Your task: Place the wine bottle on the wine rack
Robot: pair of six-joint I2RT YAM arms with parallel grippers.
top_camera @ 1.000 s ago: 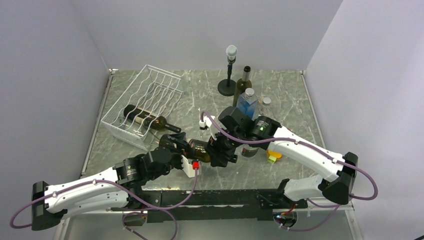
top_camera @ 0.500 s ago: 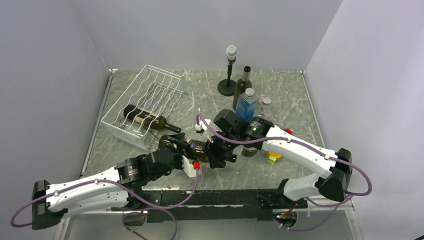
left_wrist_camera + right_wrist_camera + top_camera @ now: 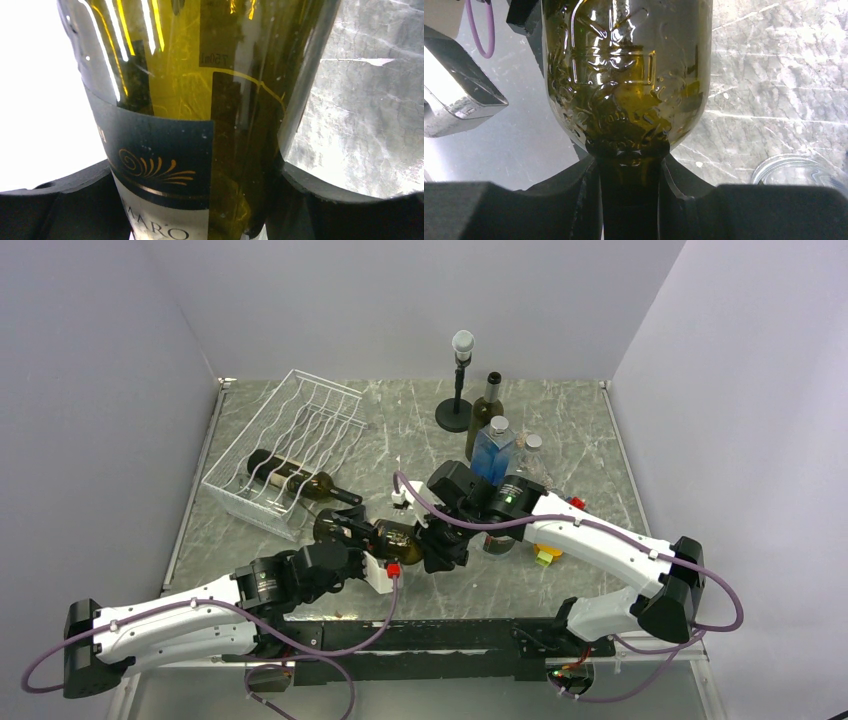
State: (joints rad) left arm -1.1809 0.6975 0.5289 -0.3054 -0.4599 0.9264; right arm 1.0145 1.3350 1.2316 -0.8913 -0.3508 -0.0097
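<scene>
A dark green wine bottle [image 3: 393,536] lies level above the table's front middle, held between both arms. My left gripper [image 3: 350,538] is shut on its labelled body [image 3: 200,100], the fingers [image 3: 320,200] pressed to both sides. My right gripper [image 3: 432,545] is shut on the bottle's neck, just below the embossed shoulder [image 3: 629,75]. The white wire wine rack [image 3: 320,410] stands tilted at the back left. Another dark bottle [image 3: 300,478] lies in the rack's near end.
Behind the right arm stand a blue bottle [image 3: 494,448], a tall green bottle [image 3: 487,405], a small clear bottle [image 3: 532,452] and a black stand with a white top [image 3: 459,385]. A yellow-green block [image 3: 547,556] and a clear glass [image 3: 796,170] sit near the right arm.
My right gripper has closed on the bottle's neck. The left gripper has kept its hold on the bottle's body.
</scene>
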